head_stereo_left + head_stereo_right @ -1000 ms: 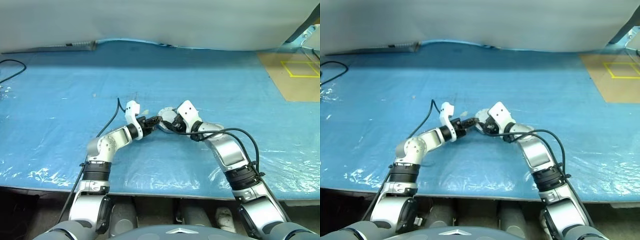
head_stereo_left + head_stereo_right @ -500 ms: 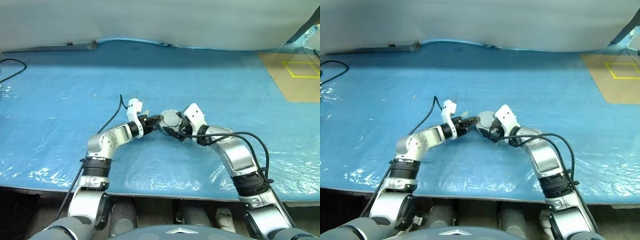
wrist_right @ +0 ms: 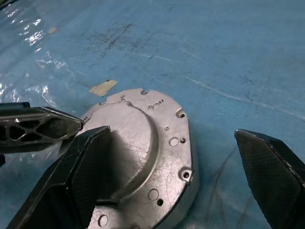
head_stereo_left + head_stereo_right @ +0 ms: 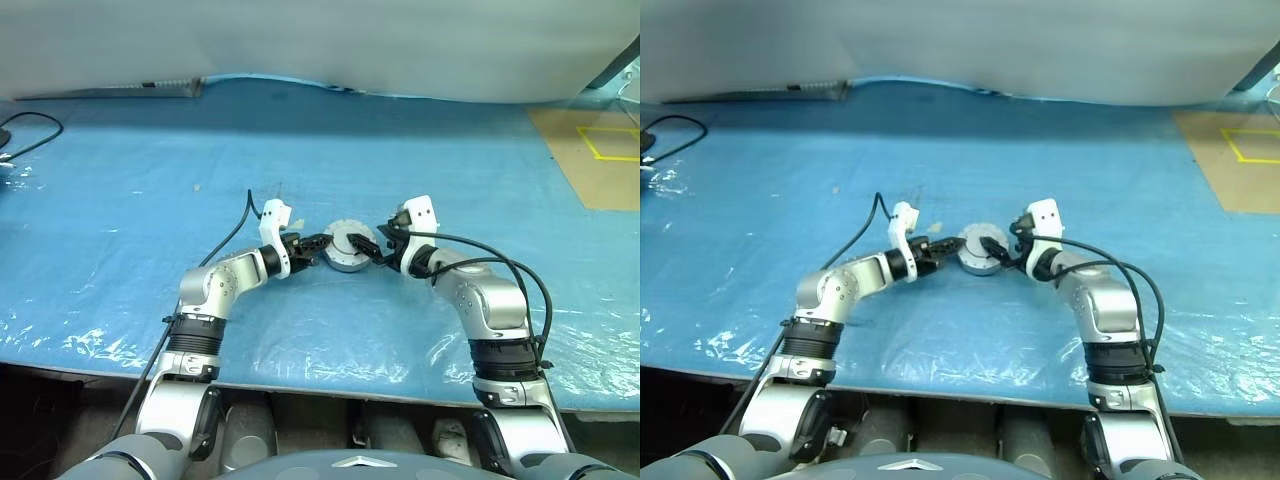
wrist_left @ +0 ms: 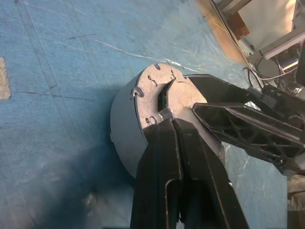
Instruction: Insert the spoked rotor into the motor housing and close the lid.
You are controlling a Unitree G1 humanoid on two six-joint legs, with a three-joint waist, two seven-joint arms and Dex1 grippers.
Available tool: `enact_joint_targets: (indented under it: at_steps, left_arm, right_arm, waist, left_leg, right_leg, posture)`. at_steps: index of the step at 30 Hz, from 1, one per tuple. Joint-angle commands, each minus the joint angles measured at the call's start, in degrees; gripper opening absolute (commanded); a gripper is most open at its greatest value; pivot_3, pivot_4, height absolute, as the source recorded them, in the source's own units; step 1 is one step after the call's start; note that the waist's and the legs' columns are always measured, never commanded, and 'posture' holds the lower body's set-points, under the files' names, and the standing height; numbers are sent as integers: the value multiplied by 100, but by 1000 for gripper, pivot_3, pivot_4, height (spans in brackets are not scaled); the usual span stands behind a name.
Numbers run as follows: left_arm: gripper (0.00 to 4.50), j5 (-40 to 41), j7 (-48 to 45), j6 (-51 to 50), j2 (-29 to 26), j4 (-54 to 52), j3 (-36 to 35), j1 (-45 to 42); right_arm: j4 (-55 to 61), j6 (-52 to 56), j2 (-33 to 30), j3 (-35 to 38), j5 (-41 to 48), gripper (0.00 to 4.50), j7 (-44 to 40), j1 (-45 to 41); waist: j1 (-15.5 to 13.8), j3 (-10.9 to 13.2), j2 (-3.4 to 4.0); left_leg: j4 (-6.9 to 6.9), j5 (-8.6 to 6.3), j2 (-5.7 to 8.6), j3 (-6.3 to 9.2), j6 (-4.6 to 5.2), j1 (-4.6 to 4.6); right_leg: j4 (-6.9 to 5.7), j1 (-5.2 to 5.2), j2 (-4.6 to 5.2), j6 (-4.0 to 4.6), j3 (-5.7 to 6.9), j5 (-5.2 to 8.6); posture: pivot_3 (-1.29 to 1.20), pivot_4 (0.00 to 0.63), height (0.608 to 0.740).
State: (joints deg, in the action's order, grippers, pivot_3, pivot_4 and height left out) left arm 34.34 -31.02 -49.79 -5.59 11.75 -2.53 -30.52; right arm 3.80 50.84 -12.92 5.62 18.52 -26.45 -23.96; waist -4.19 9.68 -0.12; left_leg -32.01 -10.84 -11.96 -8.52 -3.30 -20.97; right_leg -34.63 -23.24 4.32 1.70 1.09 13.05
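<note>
The motor housing is a round silver body lying flat on the blue sheet between my two hands. Its upper face is plain metal with a raised centre and small holes, and I cannot tell whether that face is the lid. No windings show, and the spoked rotor is hidden or out of view. My left gripper is shut, its tips resting on the housing's top edge. My right gripper is open, one finger over the raised centre and the other well off to the side.
A scrap of tan tape lies on the sheet just beyond the housing. A black cable curls at the far left. A brown board with yellow tape lies at the far right. The table's front edge runs close below my arms.
My right gripper has opened, rolled and drawn back a little to the right, one finger still over the housing. The housing, earlier tilted up between the hands, now lies flat. The left gripper stays shut against it.
</note>
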Motion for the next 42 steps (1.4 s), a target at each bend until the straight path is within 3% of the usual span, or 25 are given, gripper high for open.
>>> enact_joint_targets:
  at_steps: [1,15,22,28,36,40,42]
  left_arm:
    - [0,-32,-61,-62,27,-112,142,74]
    - [0,-85,-165,-31,35,-141,172,111]
    - [0,-101,-189,-34,13,-152,166,133]
    - [0,-109,-230,-87,12,-203,147,190]
    - [0,-166,-289,133,46,-220,115,164]
    - [0,220,-181,-32,116,-257,-364,148]
    - [403,513,-101,-232,159,-291,-710,168]
  right_arm:
    - [-123,673,149,402,452,4408,201,-54]
    - [-484,2846,1252,2354,2316,4408,837,-265]
    - [-619,3225,1370,2832,2729,2162,1004,-249]
    - [-485,3416,1124,2630,2835,1064,971,57]
    - [-514,3366,1086,2507,2886,1063,1021,164]
    - [-475,3384,1300,2762,3080,1063,1144,97]
    - [-453,3363,1449,3014,3274,1063,1288,-35]
  waist:
    - [-1,0,0]
    - [4,0,2]
    - [14,-2,7]
    - [-5,-10,21]
    - [-16,-11,23]
    - [0,-11,23]
    - [25,-11,23]
  left_leg:
    - [1,0,0,0,0,0]
    - [21,1,1,0,-3,8]
    - [30,2,2,0,-5,9]
    - [34,2,5,-1,-5,18]
    - [36,2,6,-1,-5,17]
    - [37,2,6,-1,-5,17]
    - [37,2,4,-1,-5,15]
  right_leg:
    - [0,0,0,0,0,0]
    - [3,-1,0,-1,2,0]
    - [5,-4,-1,-2,2,0]
    - [10,4,2,-6,2,2]
    - [11,4,3,-8,2,3]
    - [11,3,2,-9,2,4]
    - [11,0,1,-8,2,4]
  posture:
    - [0,150,740]
    - [0,150,740]
    - [0,150,740]
    - [0,150,740]
    - [0,150,740]
    - [0,150,740]
    - [0,150,740]
